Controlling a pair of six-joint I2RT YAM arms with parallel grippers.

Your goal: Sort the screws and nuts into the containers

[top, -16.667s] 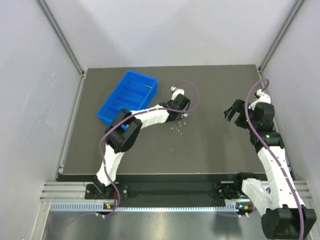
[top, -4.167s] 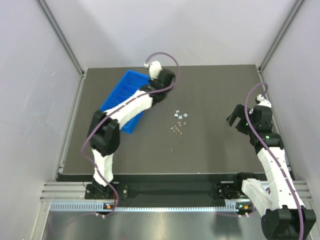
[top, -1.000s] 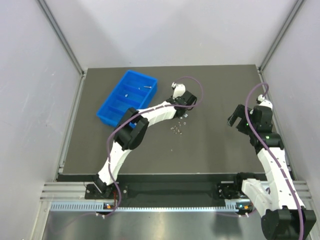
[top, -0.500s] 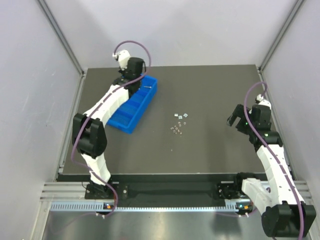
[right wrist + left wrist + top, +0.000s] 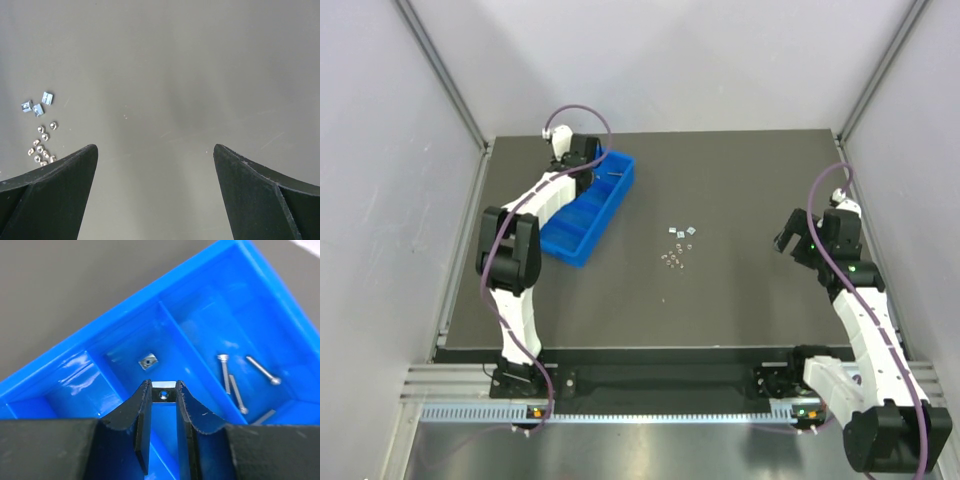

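The blue tray (image 5: 582, 222) lies at the back left of the table. My left gripper (image 5: 163, 390) hangs over it, shut on a square silver nut (image 5: 164, 392) held between the fingertips. Below it, one compartment holds another square nut (image 5: 148, 361). The neighbouring compartment holds four thin screws (image 5: 235, 381). A cluster of small nuts (image 5: 675, 250) lies on the mat at the middle, also seen at the left of the right wrist view (image 5: 41, 131). My right gripper (image 5: 155, 150) is open and empty, hovering over bare mat at the right (image 5: 798, 232).
The tray (image 5: 90, 345) sits at an angle near the mat's back left edge. Grey walls with metal frame posts (image 5: 445, 75) enclose the table on three sides. The dark mat (image 5: 720, 300) runs between the nut cluster and the right arm.
My left gripper has come up over the tray's far end, still shut on the nut. The right arm has barely moved.
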